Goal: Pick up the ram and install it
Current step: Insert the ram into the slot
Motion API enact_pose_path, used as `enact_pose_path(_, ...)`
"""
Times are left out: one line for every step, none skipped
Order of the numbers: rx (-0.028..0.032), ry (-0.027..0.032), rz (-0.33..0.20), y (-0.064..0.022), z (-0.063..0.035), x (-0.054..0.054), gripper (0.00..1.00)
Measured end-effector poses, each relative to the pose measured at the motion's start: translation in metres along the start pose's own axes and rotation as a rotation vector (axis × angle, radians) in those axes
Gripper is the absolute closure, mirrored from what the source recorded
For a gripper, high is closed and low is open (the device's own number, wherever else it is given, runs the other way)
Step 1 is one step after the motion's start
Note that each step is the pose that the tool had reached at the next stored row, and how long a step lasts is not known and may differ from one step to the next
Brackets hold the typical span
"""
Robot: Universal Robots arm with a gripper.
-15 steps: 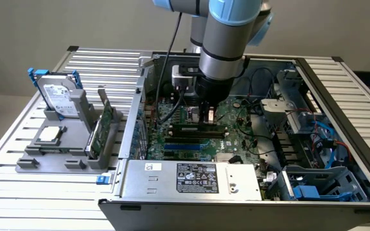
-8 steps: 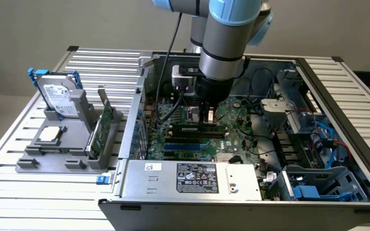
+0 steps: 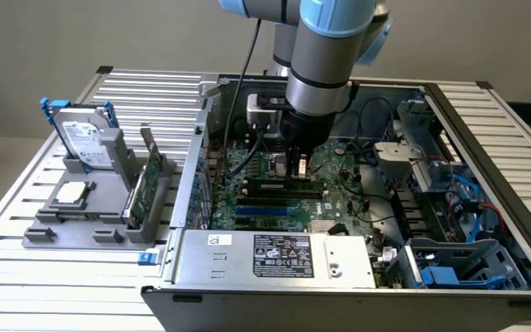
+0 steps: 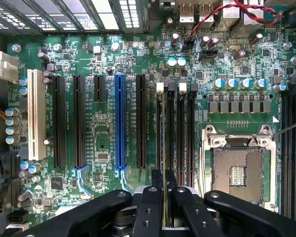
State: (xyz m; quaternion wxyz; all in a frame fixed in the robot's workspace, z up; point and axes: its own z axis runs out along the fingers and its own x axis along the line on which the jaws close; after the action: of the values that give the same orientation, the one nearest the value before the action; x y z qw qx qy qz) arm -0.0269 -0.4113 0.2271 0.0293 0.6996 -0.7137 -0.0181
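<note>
Arm down inside the open case, ram pinched over the memory slots.

Plain beige wall (image 3: 108,34) behind, and a slatted metal table (image 3: 136,90) carrying everything. The big case (image 3: 487,138) lies open on it, with the power supply (image 3: 275,256) at the near edge and the green motherboard (image 3: 339,200) flat in the bottom. The arm (image 3: 325,62) drops straight in. On the exterior view's left, outside the case, a grey rack (image 3: 72,235) holds a hard drive (image 3: 86,142) and a wide green card (image 3: 150,183), both on edge. Now the wrist view: the gripper (image 4: 165,195) is clenched on the ram (image 4: 165,148), seen edge-on as a thin line between the fingers (image 4: 150,207). It stands upright along the black memory slots, between the blue slot (image 4: 120,123) and the CPU socket (image 4: 237,170).
</note>
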Motion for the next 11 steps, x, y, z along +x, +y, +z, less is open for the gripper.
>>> enact_pose_path(0.0000, 0.0007, 0.000, 0.0000, 0.0001, 0.0000, 0.86)
enact_pose_path(0.0000, 0.0014, 0.000, 0.0000, 0.0003, 0.0001, 0.86)
enact_pose_path(0.0001, 0.0020, 0.000, -0.0001, 0.0005, 0.0001, 0.86)
enact_pose_path(0.0000, 0.0026, 0.000, 0.0000, 0.0006, 0.0001, 0.86)
enact_pose_path(0.0001, 0.0031, 0.000, -0.0001, 0.0008, 0.0001, 0.86)
enact_pose_path(0.0001, 0.0034, 0.000, -0.0001, 0.0010, 0.0001, 0.86)
enact_pose_path(0.0001, 0.0035, 0.000, -0.0001, 0.0013, 0.0001, 0.86)
enact_pose_path(0.0001, 0.0039, 0.000, -0.0001, 0.0014, 0.0001, 0.86)
enact_pose_path(0.0001, 0.0042, 0.000, -0.0001, 0.0017, 0.0001, 0.86)
enact_pose_path(0.0000, 0.0046, 0.001, -0.0001, 0.0019, 0.0001, 0.86)
enact_pose_path(0.0000, 0.0051, 0.001, -0.0001, 0.0021, 0.0001, 0.86)
